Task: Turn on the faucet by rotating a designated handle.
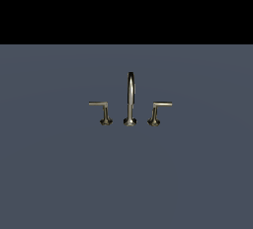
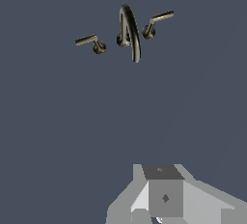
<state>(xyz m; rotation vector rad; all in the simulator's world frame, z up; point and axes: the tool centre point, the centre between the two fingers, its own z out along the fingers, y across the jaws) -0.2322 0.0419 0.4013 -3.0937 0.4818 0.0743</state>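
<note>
the faucet [image 1: 130, 99] stands on a flat slate-grey surface [image 1: 59, 173], its three brass pieces in a row. the tall arched spout [image 1: 130, 92] is in the middle; the designated handle [image 1: 101, 109] sits on the exterior view's left, thin arm pointing away from the spout, and the twin handle [image 1: 159, 110] mirrors it on the exterior view's right. in the wrist view the gripper [image 2: 164, 199] shows only as grey blocks, well apart from the faucet and touching nothing; i cannot tell how its jaws stand.
</note>
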